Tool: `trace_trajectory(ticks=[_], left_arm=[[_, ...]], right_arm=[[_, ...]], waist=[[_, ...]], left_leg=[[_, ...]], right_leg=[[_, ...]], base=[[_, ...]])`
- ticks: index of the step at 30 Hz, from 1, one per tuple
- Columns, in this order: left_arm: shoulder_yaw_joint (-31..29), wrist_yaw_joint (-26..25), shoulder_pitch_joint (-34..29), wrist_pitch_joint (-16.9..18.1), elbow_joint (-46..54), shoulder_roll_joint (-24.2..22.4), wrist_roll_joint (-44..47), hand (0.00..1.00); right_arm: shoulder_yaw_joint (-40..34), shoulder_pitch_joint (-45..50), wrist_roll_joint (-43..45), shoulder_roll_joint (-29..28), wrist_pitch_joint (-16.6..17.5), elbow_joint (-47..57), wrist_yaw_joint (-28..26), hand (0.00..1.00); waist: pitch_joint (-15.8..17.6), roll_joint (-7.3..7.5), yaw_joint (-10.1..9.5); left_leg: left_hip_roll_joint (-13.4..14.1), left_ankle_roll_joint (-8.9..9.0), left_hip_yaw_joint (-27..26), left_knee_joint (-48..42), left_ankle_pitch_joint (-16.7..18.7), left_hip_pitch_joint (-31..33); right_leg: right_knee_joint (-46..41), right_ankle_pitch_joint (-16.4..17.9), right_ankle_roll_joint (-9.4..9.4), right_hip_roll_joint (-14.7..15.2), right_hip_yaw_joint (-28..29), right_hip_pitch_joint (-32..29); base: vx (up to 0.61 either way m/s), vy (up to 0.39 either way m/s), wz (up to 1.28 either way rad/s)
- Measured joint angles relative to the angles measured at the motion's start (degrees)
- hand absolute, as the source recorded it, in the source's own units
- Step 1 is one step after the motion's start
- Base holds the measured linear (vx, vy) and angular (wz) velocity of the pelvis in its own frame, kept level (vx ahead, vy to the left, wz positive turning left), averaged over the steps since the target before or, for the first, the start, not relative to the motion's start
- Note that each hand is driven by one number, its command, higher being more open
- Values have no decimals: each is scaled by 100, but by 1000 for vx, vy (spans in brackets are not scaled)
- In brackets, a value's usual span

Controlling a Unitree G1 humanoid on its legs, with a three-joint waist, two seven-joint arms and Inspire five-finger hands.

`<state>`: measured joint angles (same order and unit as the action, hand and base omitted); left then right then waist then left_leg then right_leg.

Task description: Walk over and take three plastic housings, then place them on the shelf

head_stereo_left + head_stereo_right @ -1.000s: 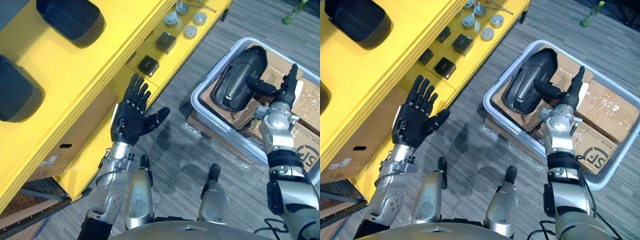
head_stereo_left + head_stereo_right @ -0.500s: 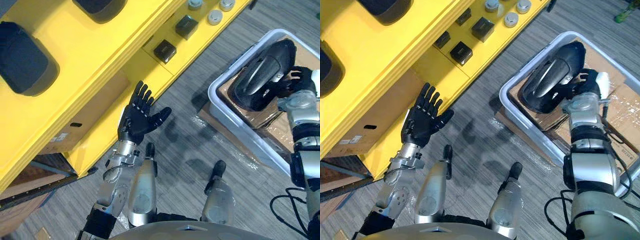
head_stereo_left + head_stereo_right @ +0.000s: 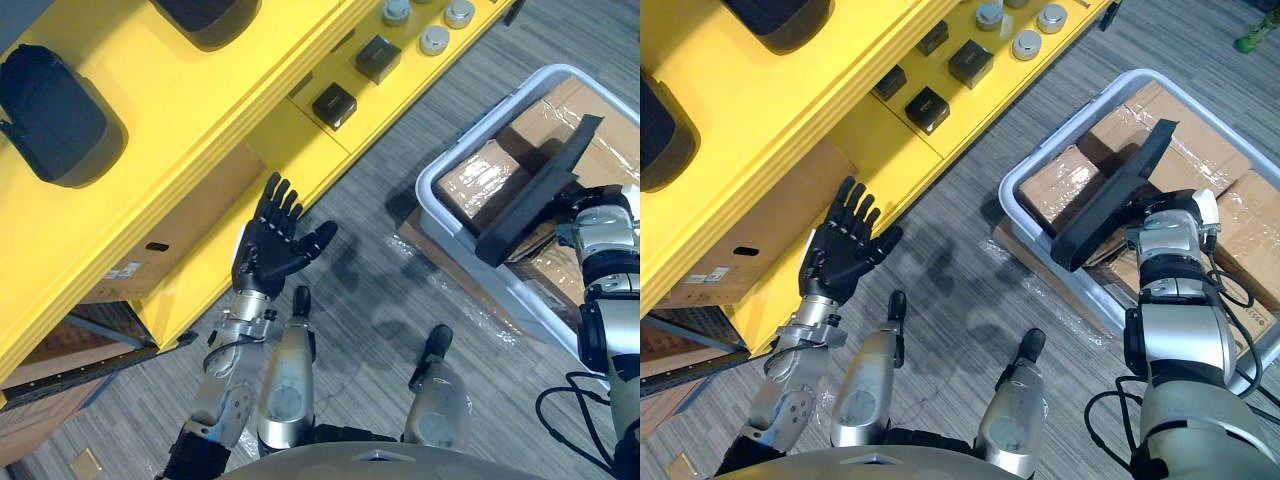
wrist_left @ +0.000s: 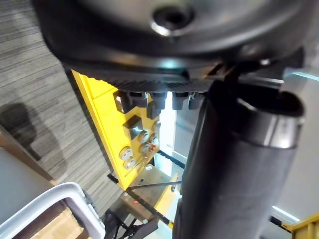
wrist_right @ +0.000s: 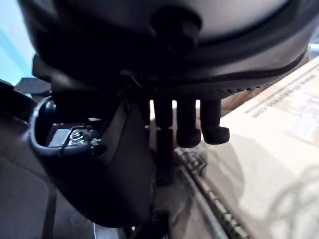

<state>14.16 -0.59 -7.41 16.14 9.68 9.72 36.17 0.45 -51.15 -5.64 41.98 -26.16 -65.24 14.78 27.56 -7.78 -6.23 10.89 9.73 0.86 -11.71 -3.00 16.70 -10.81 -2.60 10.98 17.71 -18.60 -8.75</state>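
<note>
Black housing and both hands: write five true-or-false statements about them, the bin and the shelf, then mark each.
1. The right hand grips a black housing. True.
2. That housing lies flat in the bin. False: it is tilted up on edge in the hand.
3. The left hand is open and holds nothing. True.
4. The grey bin stands on the yellow shelf. False: it sits apart from it, across carpet.
5. The shelf holds no housings. False: dark housings lie on top.

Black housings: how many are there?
3: two on the yellow shelf, one housing held by the right hand above the grey bin. More may lie out of frame.
</note>
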Motion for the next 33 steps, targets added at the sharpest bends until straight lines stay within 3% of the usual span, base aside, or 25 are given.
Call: trace_trajectory(ticks=[7,13,18,21,22,24,27,33], left_arm=[[-521,204,-273,-36,340,282,-8,100],[-576,514,-394,-141,679,369,-311,100],[-523,758,-322,-549,856,373,-535,100],[-281,782,-95,-832,716,404,-552,100],[-165,782,44,-902,589,415,-618,100],[57,773,343,-1043,321,417,-757,100],[229,688,536,-1269,260,374,-762,100],[289,583,414,-1270,229,325,-767,100]], right_arm=[[-412,457,403,5,-38,722,514,0],[-770,1260,135,3,532,2555,1082,0],[-825,1969,-609,-245,911,3647,1336,0],[-823,2264,-790,-488,1019,3772,1315,0],[-823,2366,-869,-571,1033,3780,1282,100],[-818,2589,-930,-695,1098,3820,1157,100],[-818,3027,-941,-1078,1316,4193,1018,100],[-648,3852,-948,-1652,1748,4711,887,100]], waist=[[96,215,23],[15,366,57],[-526,608,211],[-874,730,326],[-996,754,331],[-1128,796,392],[-1238,830,655],[-1322,749,650]], left_leg=[[109,54,-51,260,-88,-341],[181,105,-178,690,-233,-789],[183,131,-378,1228,-392,-1242],[201,144,-525,1403,-392,-1479],[224,150,-601,1453,-395,-1556],[251,168,-701,1508,-394,-1727],[268,195,-805,1507,-366,-1854],[278,218,-924,1484,-309,-1910]], right_leg=[[161,-17,-20,-119,-7,268],[291,-41,-36,-195,14,500],[419,-40,-31,-196,39,647],[618,-66,5,-249,123,806],[658,-84,4,-278,179,820],[710,-102,-3,-309,254,912],[713,-105,0,-322,340,956],[818,-178,4,-339,438,950]], base=[[3,-21,-3],[19,-25,-7],[43,-13,-10],[47,-2,-20],[52,-3,-29],[54,-5,-27],[12,-4,-19],[-24,3,-11]])
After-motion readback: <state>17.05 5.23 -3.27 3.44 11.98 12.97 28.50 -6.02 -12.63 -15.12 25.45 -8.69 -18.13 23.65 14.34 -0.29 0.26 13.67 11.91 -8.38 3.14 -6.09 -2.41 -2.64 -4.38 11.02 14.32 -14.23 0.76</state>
